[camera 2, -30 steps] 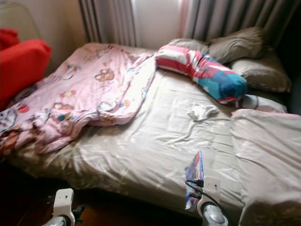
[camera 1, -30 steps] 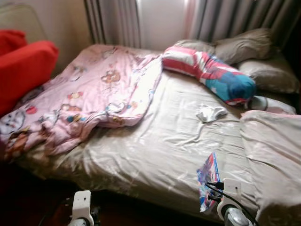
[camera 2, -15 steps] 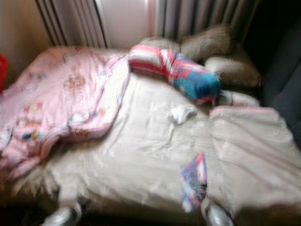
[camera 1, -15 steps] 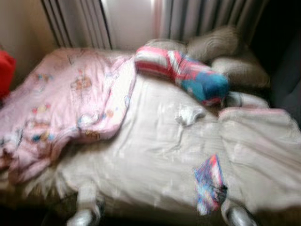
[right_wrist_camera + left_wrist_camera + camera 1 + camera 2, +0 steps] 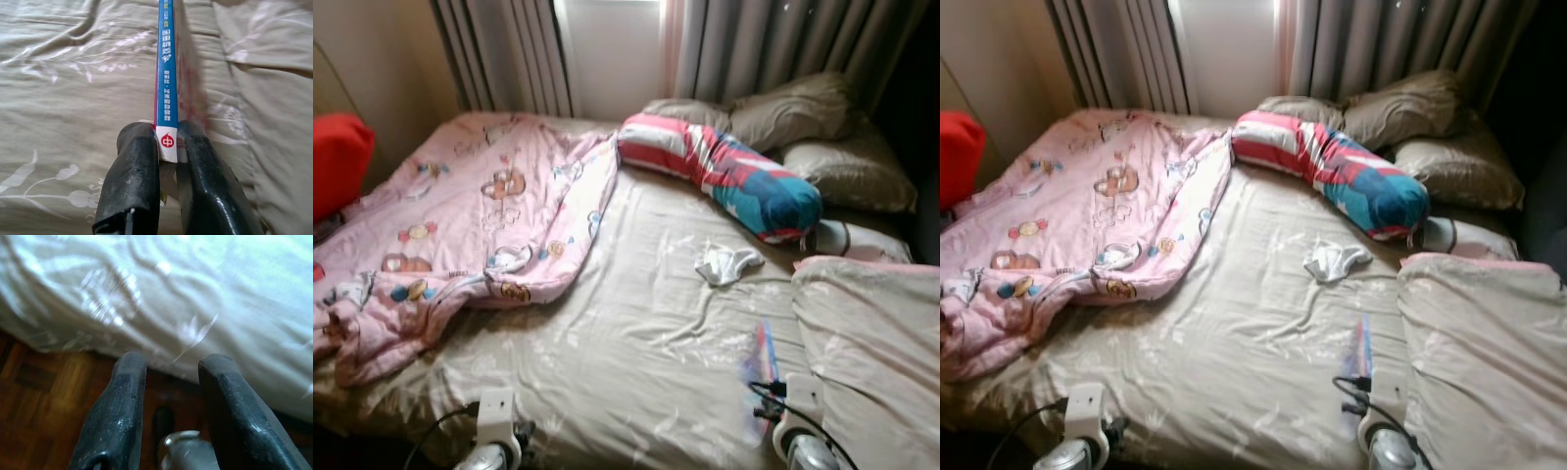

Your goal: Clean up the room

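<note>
Two pincers sit low at the near edge of the bed [image 5: 636, 352]. The right pincer [image 5: 168, 147] is clamped on a thin book [image 5: 167, 73], its black fingers [image 5: 134, 181] pressed against either cover with the blue spine facing the wrist camera (a white label with a red mark sits just above the grip). From the head views the book [image 5: 759, 367] stands on edge over the beige sheet, near the right side of the bed and just beside a folded beige blanket [image 5: 871, 352].

The left pincer [image 5: 168, 377] hangs above the near edge of the mattress with its fingers [image 5: 120, 416] apart and nothing between them; past them are the draped sheet and a dark wooden floor [image 5: 44, 396].

On the bed, a pink blanket [image 5: 470, 225] with cartoon prints lies rumpled across the left half. A long striped bolster [image 5: 724, 171] in red, white and blue lies slanted near the head of the bed, in front of beige pillows [image 5: 803, 103]. A small crumpled white cloth [image 5: 724, 264] rests on the bare sheet, between the bolster and the book and well apart from both pincers. A red cushion [image 5: 337, 157] sits at the far left beside the bed, and grey curtains [image 5: 773, 44] hang behind the pillows.
</note>
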Controlling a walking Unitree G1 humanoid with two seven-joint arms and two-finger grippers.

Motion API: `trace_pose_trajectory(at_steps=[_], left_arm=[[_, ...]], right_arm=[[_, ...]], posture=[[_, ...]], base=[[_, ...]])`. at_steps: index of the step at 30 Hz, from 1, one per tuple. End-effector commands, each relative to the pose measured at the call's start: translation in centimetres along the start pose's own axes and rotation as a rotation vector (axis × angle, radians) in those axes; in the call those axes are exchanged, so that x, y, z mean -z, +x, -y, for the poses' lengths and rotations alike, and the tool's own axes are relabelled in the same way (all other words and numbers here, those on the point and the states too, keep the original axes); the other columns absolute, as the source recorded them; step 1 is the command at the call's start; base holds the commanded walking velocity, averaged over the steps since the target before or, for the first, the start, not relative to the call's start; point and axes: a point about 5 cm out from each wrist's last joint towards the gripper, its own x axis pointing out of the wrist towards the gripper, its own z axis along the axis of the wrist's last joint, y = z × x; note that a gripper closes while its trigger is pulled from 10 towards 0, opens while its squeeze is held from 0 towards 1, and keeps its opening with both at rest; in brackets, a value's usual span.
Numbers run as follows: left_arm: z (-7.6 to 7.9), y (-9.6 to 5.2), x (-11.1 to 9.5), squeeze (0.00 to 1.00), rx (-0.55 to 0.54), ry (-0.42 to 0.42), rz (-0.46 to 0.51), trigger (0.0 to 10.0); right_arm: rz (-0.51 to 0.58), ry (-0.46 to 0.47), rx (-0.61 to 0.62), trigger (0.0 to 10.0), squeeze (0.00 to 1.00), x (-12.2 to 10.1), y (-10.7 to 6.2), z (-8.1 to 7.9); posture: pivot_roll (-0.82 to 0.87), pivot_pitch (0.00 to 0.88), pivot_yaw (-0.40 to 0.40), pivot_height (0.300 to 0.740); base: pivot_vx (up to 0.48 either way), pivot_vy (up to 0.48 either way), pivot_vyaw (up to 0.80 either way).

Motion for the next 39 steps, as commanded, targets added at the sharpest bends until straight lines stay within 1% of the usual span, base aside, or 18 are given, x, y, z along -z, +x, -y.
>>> trace_pose_trajectory(at_steps=[1,15,24,29,39], left_arm=[[0.00,-0.02,0.08,0.00,0.003,0.015,-0.004,10.0],[0.07,0.02,-0.05,0.00,0.008,0.012,-0.001,10.0],[0.03,0.02,-0.06,0.00,0.005,0.014,-0.003,10.0],[0.06,0.03,-0.09,0.00,0.007,0.012,-0.001,10.0],[0.07,0.03,-0.10,0.00,0.009,0.012,0.000,10.0]], right_arm=[[0.029,0.014,-0.006,10.0,0.00,-0.75,0.18,-0.24],[0.028,0.019,-0.005,10.0,0.00,-0.81,0.21,-0.28],[0.035,0.008,-0.010,10.0,0.00,-0.93,0.23,-0.33],[0.037,-0.015,-0.014,10.0,0.00,-0.99,0.24,-0.34],[0.036,-0.001,-0.015,10.0,0.00,-0.91,0.22,-0.40]], posture=[[0.01,0.000,-0.020,0.740],[0.01,0.000,-0.019,0.740],[0.01,0.000,-0.017,0.740],[0.01,0.000,-0.017,0.740],[0.01,0.000,-0.013,0.740]], base=[[0.000,0.000,0.00],[0.000,0.000,-0.79],[0.000,0.000,0.00],[0.000,0.000,0.00],[0.000,0.000,0.00]])
